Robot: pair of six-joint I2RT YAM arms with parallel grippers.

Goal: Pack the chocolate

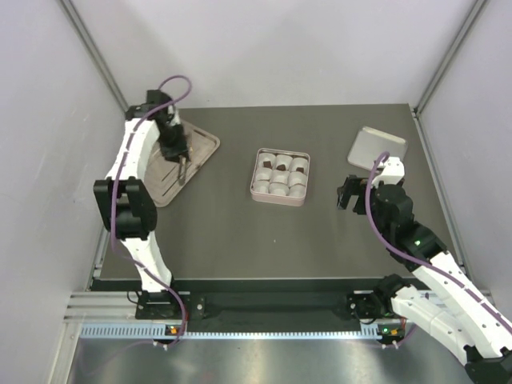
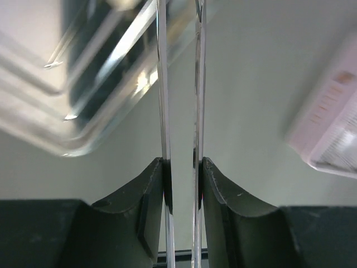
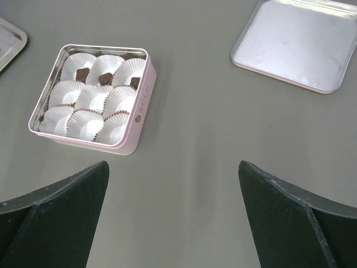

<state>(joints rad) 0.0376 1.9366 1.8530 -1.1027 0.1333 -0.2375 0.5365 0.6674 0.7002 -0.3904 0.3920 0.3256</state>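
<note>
Three chocolate pieces in tin; both tools off it.
Dark chocolate (image 3: 106,77) sits in the far row of cups of the tin (image 3: 139,111) at mid-counter (image 1: 240,232). Left tool (image 1: 182,172), over the far-left tray (image 1: 204,144), has jaws nearly together, tips out of view. Right tool (image 3: 173,184) is wide apart and empty, right of the tin. Lid (image 3: 295,44) lies far right.

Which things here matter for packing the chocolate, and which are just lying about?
In the job: dark brown chocolate pieces, square pink tin of white paper cups, thin metal tweezers in left gripper, flat metal tray.
Lying about: silver square tin lid.
</note>
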